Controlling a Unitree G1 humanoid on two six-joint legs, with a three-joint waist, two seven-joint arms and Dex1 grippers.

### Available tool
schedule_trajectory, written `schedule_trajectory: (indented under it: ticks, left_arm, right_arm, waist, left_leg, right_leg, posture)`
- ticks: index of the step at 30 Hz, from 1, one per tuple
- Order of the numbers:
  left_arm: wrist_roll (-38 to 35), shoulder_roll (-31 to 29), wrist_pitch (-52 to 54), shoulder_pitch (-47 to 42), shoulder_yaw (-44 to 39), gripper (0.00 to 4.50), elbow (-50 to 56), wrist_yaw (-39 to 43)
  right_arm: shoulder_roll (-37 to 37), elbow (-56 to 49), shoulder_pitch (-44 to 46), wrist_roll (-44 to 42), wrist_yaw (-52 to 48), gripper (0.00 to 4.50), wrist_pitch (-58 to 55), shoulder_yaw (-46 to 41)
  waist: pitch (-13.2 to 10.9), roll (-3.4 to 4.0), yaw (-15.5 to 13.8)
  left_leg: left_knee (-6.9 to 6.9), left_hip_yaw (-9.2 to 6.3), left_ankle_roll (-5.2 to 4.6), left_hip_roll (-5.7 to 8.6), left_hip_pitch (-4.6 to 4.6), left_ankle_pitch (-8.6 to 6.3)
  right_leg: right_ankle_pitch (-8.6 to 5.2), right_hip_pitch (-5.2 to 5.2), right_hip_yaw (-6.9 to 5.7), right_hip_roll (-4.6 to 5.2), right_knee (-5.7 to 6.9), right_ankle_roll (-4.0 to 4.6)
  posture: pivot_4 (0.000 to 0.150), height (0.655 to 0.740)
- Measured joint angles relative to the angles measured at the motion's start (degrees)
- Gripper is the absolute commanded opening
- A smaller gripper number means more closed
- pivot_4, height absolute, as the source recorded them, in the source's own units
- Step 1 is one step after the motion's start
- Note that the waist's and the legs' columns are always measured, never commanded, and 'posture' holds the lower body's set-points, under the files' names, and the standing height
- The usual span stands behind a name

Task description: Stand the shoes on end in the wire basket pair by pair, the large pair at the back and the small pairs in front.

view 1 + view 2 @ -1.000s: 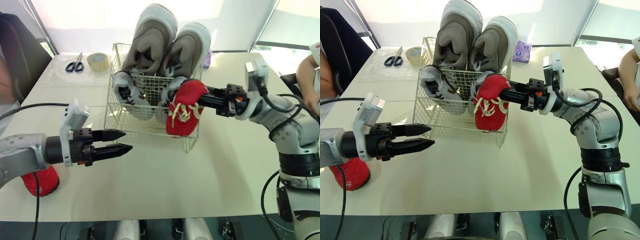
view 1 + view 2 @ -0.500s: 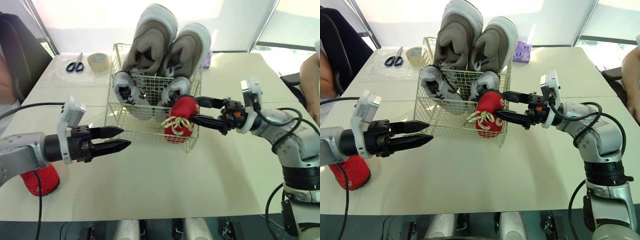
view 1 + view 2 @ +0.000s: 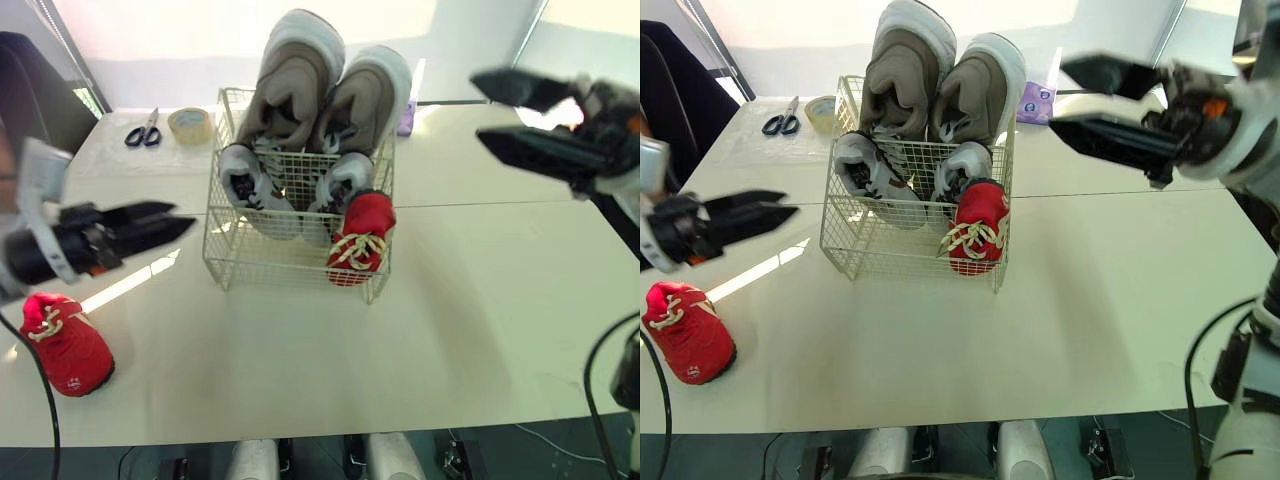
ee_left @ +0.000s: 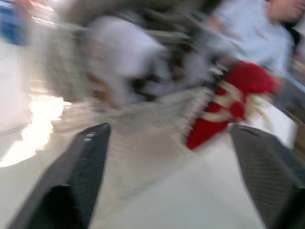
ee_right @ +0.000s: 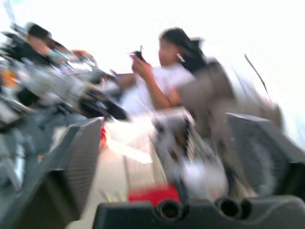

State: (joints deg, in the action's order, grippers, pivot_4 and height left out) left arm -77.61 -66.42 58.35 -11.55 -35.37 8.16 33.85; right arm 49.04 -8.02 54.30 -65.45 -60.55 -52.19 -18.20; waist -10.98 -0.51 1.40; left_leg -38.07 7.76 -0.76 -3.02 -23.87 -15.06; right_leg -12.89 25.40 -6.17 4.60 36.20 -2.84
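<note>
Now both tools are spread and empty: left tool (image 3: 790, 205) left of the wire basket (image 3: 855, 255), right tool (image 3: 1060, 95) to its right. One red shoe (image 3: 975, 225) stands in the basket's front right corner; second red shoe (image 3: 685, 340) lies on the worktop (image 3: 1090, 300).

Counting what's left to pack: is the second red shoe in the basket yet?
Out. That red shoe lies on the table, left of the wire basket and apart from it.

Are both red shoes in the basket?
No, one red shoe stands in the wire basket; the second red shoe lies on the table.
</note>
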Motion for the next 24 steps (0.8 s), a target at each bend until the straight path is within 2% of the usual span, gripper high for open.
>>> schedule_trajectory:
  ticks: [3, 6, 10, 13, 17, 24]
  left_arm:
    - [12.1, -2.7, -1.5, 8.5, -8.0, 4.45, -6.5, -0.1]
    - [18.9, -1.5, -0.9, 17.0, -16.5, 4.45, -6.5, 1.3]
    - [24.6, 6.8, 1.2, 32.9, -30.0, 4.45, -1.4, 4.0]
    - [26.4, 15.0, 1.8, 41.3, -32.2, 4.45, 1.1, 5.3]
    - [26.3, 20.9, 2.0, 43.7, -32.3, 4.45, 2.9, 5.8]
    - [27.5, 22.0, 0.4, 36.2, -26.8, 4.45, 1.2, 3.0]
  right_arm:
    - [-9.3, -5.5, 0.8, -9.4, 0.3, 4.5, -5.8, 7.7]
    - [-11.9, -7.4, -4.0, -12.0, 0.0, 4.5, -9.0, 12.4]
    - [-6.4, -14.7, -12.8, -3.0, -8.7, 4.5, -6.7, 20.5]
    - [-4.9, -17.6, -15.0, -0.6, -12.9, 4.5, -5.6, 22.2]
    - [-3.1, -19.1, -15.0, -0.6, -14.9, 4.5, -5.3, 22.1]
    - [-0.4, -19.2, -15.5, 0.0, -16.4, 4.5, -5.1, 22.0]
  waist:
    - [0.0, -0.09, 0.9]
    - [0.1, -0.14, 0.6]
    - [0.1, -0.18, -0.2]
    - [0.1, -0.25, -0.4]
    - [0.4, -0.67, -1.4]
    - [0.7, -0.79, -2.0]
  left_leg:
    - [0.11, 0.0, 0.12, -0.16, 0.01, 0.07]
    - [0.05, 0.0, 0.32, -0.01, -0.36, 0.18]
    - [-0.02, 0.25, -0.06, 0.29, -0.52, -0.07]
    - [-0.11, 0.27, -0.14, 0.33, -0.51, -0.17]
    - [-0.15, -0.03, -0.1, 0.25, -0.47, -0.34]
    - [-0.14, 0.0, -0.1, 0.19, -0.49, -0.33]
  right_leg:
    - [-0.02, 0.03, -0.03, 0.04, 0.07, 0.07]
    - [-0.02, 0.23, -0.15, 0.2, -0.01, 0.07]
    - [-0.04, 0.35, -0.18, 0.77, -0.15, -0.04]
    - [-0.05, 0.34, -0.2, 0.89, -0.14, -0.07]
    - [-0.1, 0.56, -0.35, 0.94, -0.18, 0.35]
    - [0.04, 0.68, -0.34, 0.96, -0.17, 0.56]
  posture:
    - [0.15, 0.74]
    - [0.15, 0.74]
    - [0.15, 0.74]
    - [0.15, 0.74]
    - [0.15, 0.74]
    - [0.15, 0.74]
